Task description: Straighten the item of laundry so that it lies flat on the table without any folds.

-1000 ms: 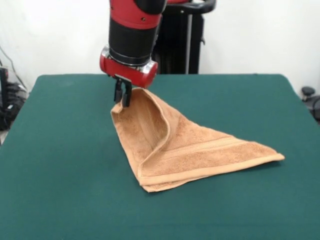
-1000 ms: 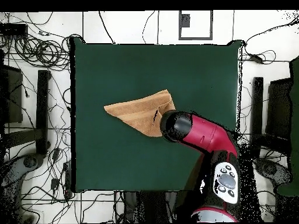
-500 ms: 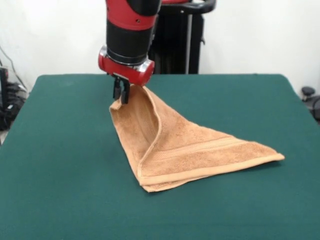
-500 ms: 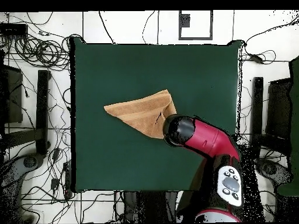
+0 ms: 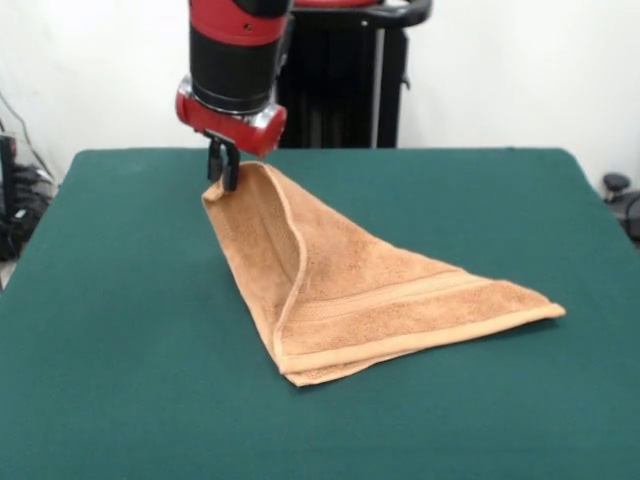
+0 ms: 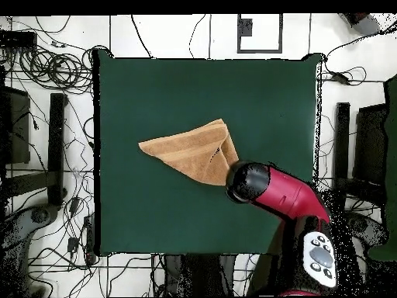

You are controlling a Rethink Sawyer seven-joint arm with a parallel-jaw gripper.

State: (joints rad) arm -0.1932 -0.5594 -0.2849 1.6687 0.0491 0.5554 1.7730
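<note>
The tan-orange towel [image 5: 360,300] is folded into a rough triangle on the green table [image 5: 120,380]. One corner is lifted off the table, and my gripper [image 5: 222,178] is shut on that corner at the upper left of the towel. The rest of the cloth slopes down from there to a long folded edge resting on the table, with a point at the right [image 5: 555,312]. In the overhead view the towel [image 6: 186,151] lies near the table's middle, and the arm's red wrist [image 6: 252,183] covers the gripper at the towel's lower right corner.
Green table [image 6: 155,93] extends widely on every side of the towel. Cables and dark stands [image 6: 54,147] lie on the floor beyond the table's edges.
The gripper has moved left and slightly up in the front view, pulling the held corner with it. The towel's raised fold has stretched out further; its lower edge stays on the table.
</note>
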